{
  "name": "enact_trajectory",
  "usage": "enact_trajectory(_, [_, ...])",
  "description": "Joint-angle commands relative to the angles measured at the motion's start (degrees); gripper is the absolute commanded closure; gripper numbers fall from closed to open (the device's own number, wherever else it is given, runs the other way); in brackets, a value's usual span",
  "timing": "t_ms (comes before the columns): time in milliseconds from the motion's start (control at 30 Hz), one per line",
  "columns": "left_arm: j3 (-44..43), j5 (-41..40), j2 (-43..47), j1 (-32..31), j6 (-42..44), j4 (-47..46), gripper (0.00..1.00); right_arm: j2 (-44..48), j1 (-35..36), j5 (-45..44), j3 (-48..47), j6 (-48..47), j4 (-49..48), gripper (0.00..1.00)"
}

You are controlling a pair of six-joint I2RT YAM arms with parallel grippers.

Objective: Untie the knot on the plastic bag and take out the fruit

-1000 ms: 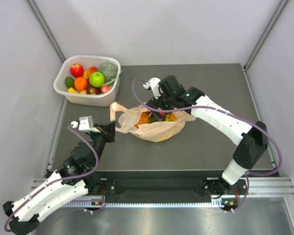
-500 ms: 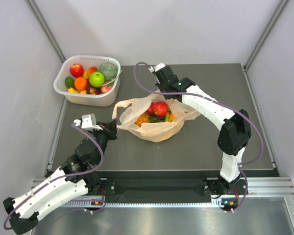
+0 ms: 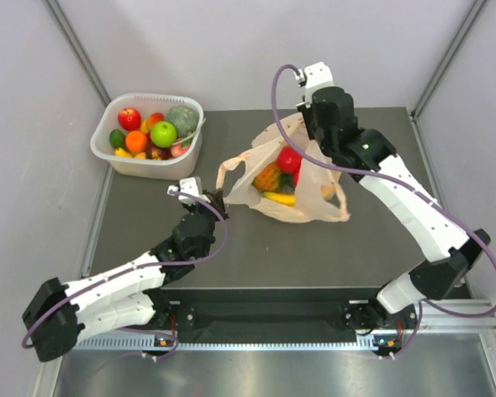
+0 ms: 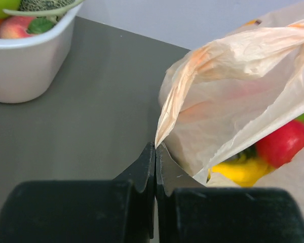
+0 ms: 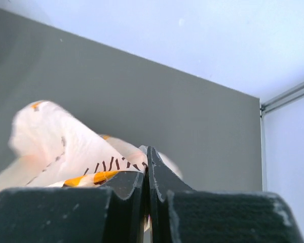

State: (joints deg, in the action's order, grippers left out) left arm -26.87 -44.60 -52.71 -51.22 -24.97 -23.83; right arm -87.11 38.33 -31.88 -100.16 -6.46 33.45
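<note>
Left gripper [image 4: 155, 148], jaws pressed together on a thin corner of the bag [image 3: 318, 205], sat at the near-left end, its arm stretched low and forward; the film ran taut from that pinch up to the far right, so the long axis lay on that diagonal; the mouth gaped between, no knot to be seen, with the fruit [image 3: 277, 175] lying in it; right gripper [image 5: 146, 154], likewise clamped on film, held the far rim high, elbow bent, and looked nearer the fruit.

Left fingers [image 4: 142, 169], right fingers [image 5: 159, 185] both clamped tight.
</note>
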Motion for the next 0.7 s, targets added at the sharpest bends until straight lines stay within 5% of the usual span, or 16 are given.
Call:
enact_trajectory(0, [-0.7,-2.2,-4.1,0.8,0.0,-11.1,1.0,3.4,-0.1,1.8,1.9,-0.7,-1.6,1.0])
enact_trajectory(267, [1.0,3.3,-10.9,8.7,-3.2,-13.9,1.0,11.2,2.3,8.7,19.5,7.7,-1.9,1.0])
enact_trajectory(667, [0.8,13.4,-10.0,13.8,-0.9,-7.8,0.97,17.9,7.4,14.2,28.6,17.5,1.0,1.0])
